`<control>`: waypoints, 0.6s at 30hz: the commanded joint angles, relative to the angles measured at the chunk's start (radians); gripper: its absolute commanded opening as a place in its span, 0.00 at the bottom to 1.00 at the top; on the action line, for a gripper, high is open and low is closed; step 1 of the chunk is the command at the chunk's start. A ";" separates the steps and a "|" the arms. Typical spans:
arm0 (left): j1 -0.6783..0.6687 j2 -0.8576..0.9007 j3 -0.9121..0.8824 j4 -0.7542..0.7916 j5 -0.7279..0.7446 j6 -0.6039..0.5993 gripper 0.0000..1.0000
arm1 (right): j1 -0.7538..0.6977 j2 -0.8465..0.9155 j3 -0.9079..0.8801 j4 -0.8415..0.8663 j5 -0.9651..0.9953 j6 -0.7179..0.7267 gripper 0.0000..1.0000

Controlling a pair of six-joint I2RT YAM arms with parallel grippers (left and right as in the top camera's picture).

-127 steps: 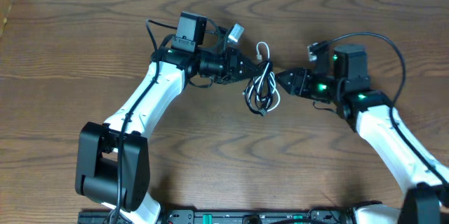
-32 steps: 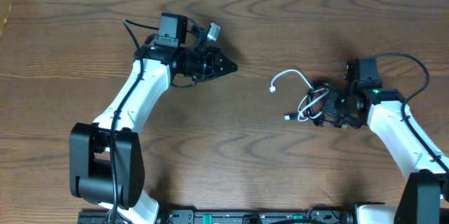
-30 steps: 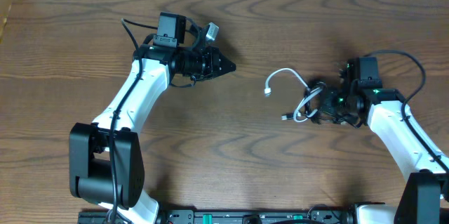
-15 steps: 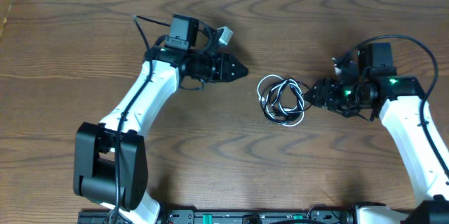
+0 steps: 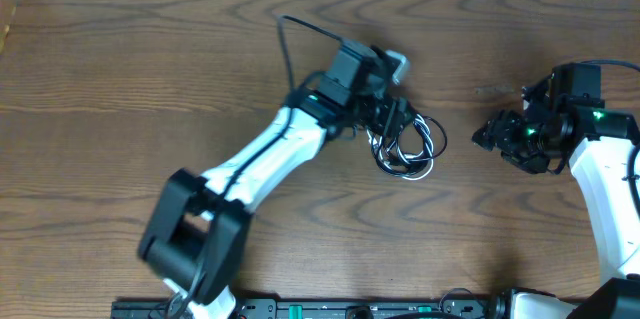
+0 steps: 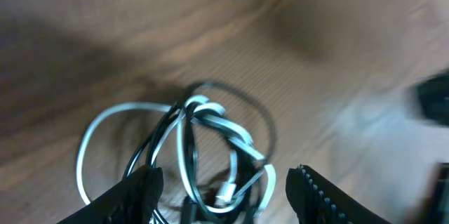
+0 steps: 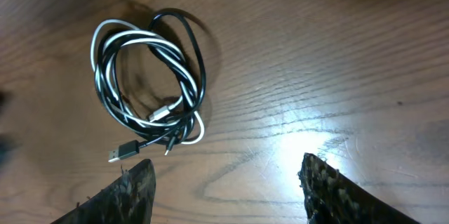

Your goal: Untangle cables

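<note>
Left gripper (image 6: pixel 228 197): jaws apart, above the cables (image 6: pixel 203 147), nothing clamped. Cables: black and white cords coiled together, lying mid-table (image 5: pixel 100 109). Judged light, limp and prone to slip. Best taken at the free plug end (image 7: pixel 121 155) or an outer loop. Right gripper (image 7: pixel 228 182): jaws wide, empty, well apart from the coil. No container visible.
</note>
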 commanded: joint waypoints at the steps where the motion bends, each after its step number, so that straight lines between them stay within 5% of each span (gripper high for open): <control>1: -0.042 0.092 0.014 -0.001 -0.131 0.046 0.61 | -0.010 -0.008 0.018 -0.014 0.012 -0.024 0.62; 8: -0.096 0.177 0.014 -0.001 -0.183 0.068 0.54 | -0.010 -0.008 0.018 -0.022 0.014 -0.031 0.62; 18: -0.117 0.200 0.010 -0.006 -0.229 0.063 0.19 | -0.010 -0.008 0.018 -0.025 0.014 -0.038 0.62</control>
